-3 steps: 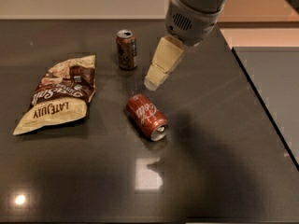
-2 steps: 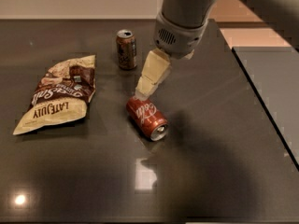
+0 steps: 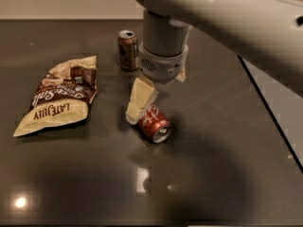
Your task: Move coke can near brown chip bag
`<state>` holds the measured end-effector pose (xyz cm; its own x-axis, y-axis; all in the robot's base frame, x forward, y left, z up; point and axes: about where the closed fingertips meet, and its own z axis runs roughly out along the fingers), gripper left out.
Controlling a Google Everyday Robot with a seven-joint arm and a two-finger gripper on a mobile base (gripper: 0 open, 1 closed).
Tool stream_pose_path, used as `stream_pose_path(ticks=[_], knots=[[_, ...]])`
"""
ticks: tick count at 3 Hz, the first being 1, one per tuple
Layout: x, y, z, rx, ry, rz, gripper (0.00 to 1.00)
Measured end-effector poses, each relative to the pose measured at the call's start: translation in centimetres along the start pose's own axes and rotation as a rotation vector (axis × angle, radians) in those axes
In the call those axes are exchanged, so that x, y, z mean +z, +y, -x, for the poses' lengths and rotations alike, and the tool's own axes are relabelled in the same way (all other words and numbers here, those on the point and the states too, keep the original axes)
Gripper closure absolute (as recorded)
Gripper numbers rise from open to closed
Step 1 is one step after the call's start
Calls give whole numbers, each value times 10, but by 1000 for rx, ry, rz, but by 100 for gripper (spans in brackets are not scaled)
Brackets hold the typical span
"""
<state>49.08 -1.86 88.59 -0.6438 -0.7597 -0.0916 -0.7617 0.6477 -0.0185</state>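
Centre frame: coke can (image 3: 154,123) lies on its side on dark table (image 3: 227,174), well right of brown chip bag (image 3: 59,96) at left. Gripper (image 3: 156,97) hangs just over can, jaws apart, nothing held. Step: grasp approach, prob. Next: close on can w/o rolling it.

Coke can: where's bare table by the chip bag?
Free: the strip between brown chip bag and coke can, and the table in front of both. Crowded: behind, where the tool hangs at the coke can near the brown can.
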Motion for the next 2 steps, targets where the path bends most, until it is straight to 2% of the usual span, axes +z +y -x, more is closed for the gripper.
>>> stream_pose_path(ticks=[1,2], knots=[[17,15,0,5,38,11,0],[28,23,0,13,73,18,14]])
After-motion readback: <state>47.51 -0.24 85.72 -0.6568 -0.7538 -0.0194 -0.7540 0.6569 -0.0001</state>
